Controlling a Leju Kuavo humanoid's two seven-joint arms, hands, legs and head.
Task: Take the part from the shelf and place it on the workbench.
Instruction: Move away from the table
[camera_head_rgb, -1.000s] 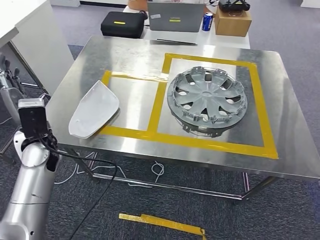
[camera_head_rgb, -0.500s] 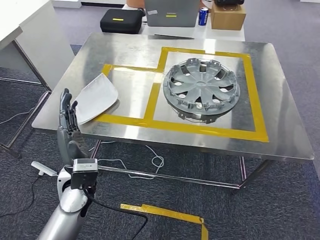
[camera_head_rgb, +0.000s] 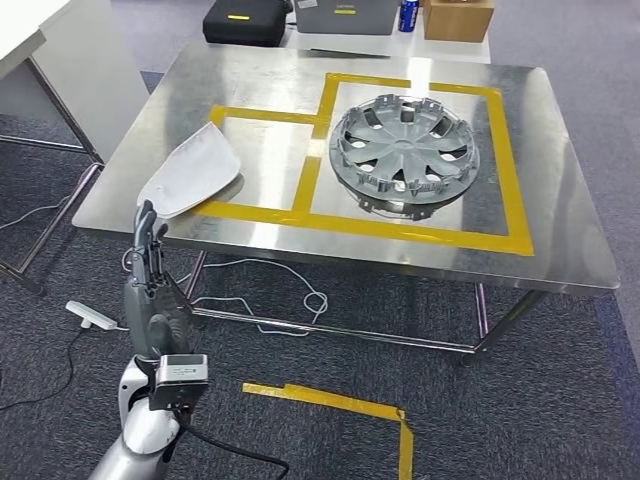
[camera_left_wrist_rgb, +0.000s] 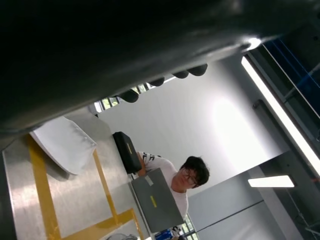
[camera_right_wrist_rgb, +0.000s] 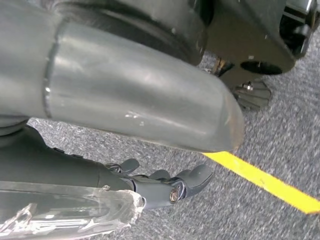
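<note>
Left hand (camera_head_rgb: 151, 290) is up by the table (camera_head_rgb: 573, 240) edge, fingers (camera_head_rgb: 143, 232) straight, holding nothing. Right hand (camera_right_wrist_rgb: 166, 187) hangs loose over the floor, also not holding anything. White part (camera_head_rgb: 190, 172) sits on the table's left corner.

Quick count: one steel table (camera_head_rgb: 226, 75) with one hubcap (camera_head_rgb: 404, 150) and one pale curved panel (camera_head_rgb: 190, 172) on top. Behind, one black case (camera_head_rgb: 245, 22), one laptop (camera_head_rgb: 347, 15), one blue can (camera_head_rgb: 408, 14), one cardboard box (camera_head_rgb: 456, 18). Also one person (camera_left_wrist_rgb: 188, 175) behind that laptop, plus two hands, left hand (camera_head_rgb: 148, 275) and right hand (camera_right_wrist_rgb: 162, 187).
</note>
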